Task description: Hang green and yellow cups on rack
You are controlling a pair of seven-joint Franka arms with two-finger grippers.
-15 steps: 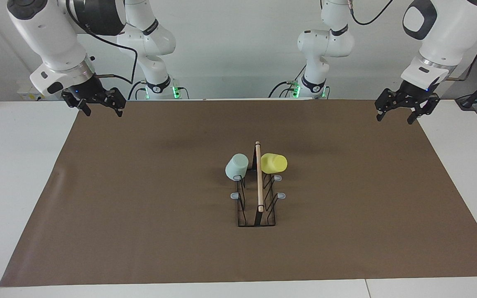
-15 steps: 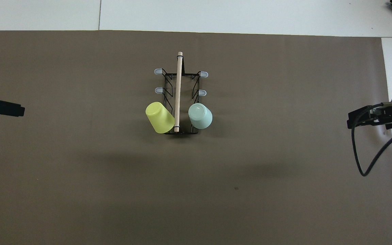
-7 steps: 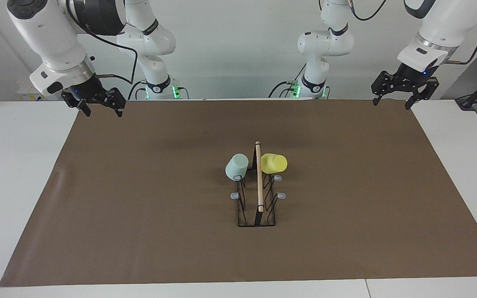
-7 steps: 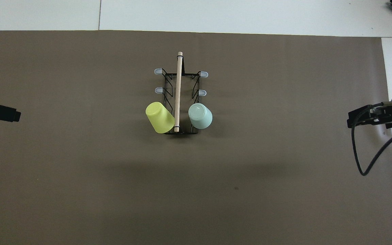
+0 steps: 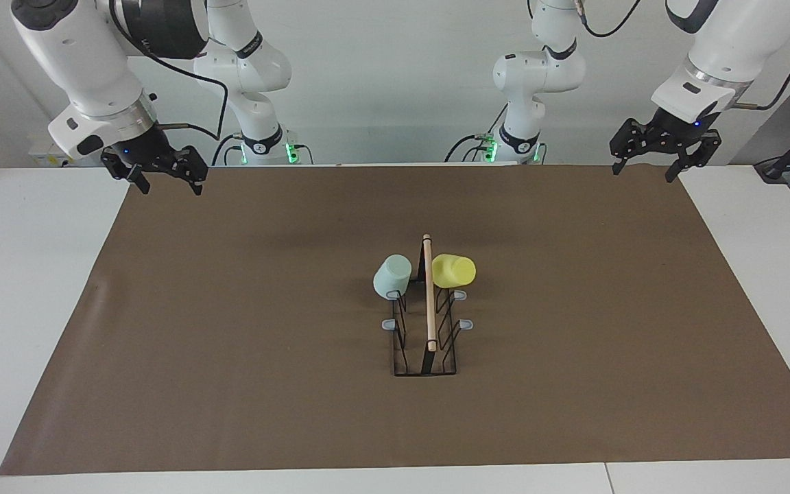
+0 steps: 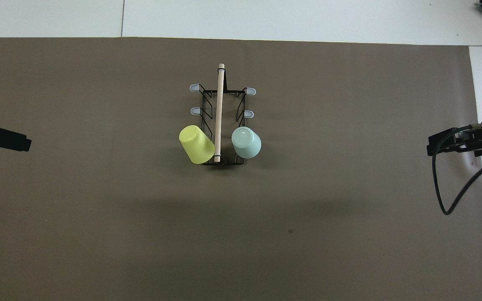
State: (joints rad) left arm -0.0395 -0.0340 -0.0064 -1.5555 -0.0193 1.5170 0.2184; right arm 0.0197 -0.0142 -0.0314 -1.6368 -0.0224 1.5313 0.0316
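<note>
Across the table (image 5: pixel 18 288) lies a wide brown mat (image 5: pixel 230 357), and near its middle stands the rack (image 5: pixel 425 343), its wooden handle (image 5: pixel 428 291) running away from the robots. The green cup (image 5: pixel 392 276) and the yellow cup (image 5: pixel 453 270) each sit tilted on a prong at the rack's end nearest the robots, one on either side of the handle; the four other grey-tipped prongs are bare. Over the last second the left gripper (image 5: pixel 656 159) has risen and drawn back toward its base, and now hangs over the mat's edge at its own end, jaws spread and holding nothing. The right gripper (image 5: pixel 165 177) has stayed over the mat's corner at the other end, likewise open and empty. With both cups hung and both arms well apart from the rack, the task looks finished and the arms appear to be parking. Bare mat surrounds the rack on every side, so there is ample room; the mat's edges and the white table strips are unobstructed.
</note>
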